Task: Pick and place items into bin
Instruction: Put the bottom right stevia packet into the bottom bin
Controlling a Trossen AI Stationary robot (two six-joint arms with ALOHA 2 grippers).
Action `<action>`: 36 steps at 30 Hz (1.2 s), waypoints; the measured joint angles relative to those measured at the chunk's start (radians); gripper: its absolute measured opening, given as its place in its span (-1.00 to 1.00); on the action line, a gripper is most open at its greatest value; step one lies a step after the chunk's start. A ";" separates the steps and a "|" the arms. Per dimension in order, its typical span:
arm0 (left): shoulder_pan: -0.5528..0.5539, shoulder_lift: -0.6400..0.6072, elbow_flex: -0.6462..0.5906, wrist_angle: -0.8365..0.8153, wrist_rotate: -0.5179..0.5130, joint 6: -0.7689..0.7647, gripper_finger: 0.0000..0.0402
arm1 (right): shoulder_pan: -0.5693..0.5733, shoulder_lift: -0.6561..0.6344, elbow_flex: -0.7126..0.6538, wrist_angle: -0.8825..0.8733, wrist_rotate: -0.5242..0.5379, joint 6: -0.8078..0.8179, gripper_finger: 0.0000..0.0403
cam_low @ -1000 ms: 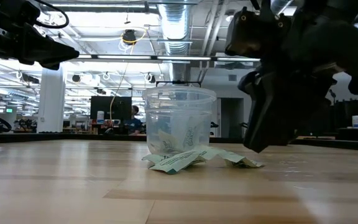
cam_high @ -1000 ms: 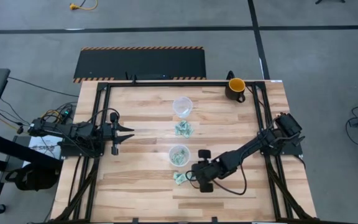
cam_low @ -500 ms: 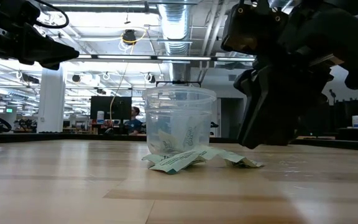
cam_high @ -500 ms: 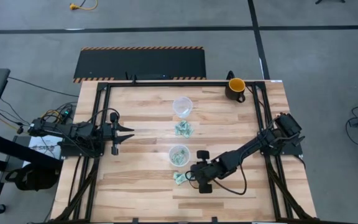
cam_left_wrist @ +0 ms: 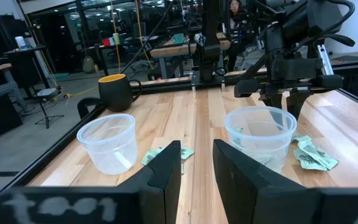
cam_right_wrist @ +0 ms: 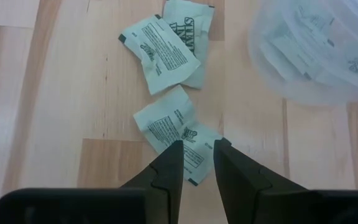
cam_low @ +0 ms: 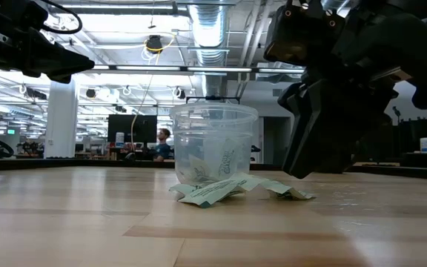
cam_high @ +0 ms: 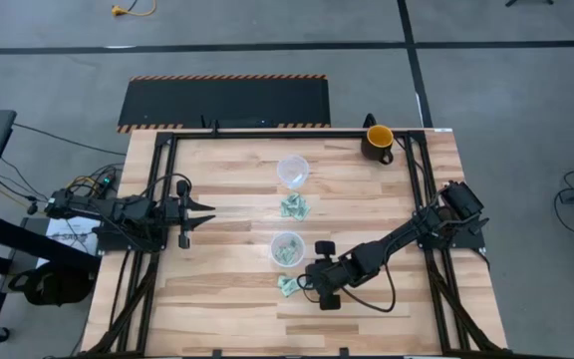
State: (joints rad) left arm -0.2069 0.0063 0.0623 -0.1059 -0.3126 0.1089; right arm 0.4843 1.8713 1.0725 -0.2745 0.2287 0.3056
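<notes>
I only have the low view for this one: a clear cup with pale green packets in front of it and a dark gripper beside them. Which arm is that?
Observer: That is the right gripper. From above it sits right beside the loose packets next to the near cup.
Operator: Is it holding one?
Observer: It doesn't look like it. The right wrist view shows its fingers slightly apart, just over a single packet that lies flat on the table.
Operator: Any other cups?
Observer: Yes, a second cup stands farther back, with another small pile between the two cups.
</notes>
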 joint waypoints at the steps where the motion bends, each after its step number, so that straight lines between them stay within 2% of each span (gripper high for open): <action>1: 0.000 0.000 0.000 0.000 0.000 0.000 -0.58 | 0.000 0.000 0.000 0.000 0.000 -0.005 -0.60; 20: 0.000 0.000 0.000 0.000 0.000 0.000 -0.58 | -0.039 0.000 -0.088 0.099 -0.029 -0.040 -0.60; 25: 0.000 0.000 0.000 0.000 0.000 0.000 -0.58 | -0.050 0.004 -0.088 0.102 -0.076 -0.044 -0.61; 28: 0.000 0.000 0.000 0.000 0.000 0.000 -0.58 | -0.057 0.019 -0.085 0.108 -0.099 -0.044 -0.68; 33: 0.000 0.000 0.000 0.000 0.000 0.000 -0.58 | -0.070 0.056 -0.082 0.129 -0.134 -0.033 -0.95; 36: 0.000 0.000 0.000 0.000 0.000 0.000 -0.58 | -0.081 0.058 -0.082 0.131 -0.145 -0.010 -0.95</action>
State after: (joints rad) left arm -0.2070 0.0063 0.0621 -0.1059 -0.3123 0.1089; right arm 0.4031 1.9297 0.9909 -0.1437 0.0838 0.2959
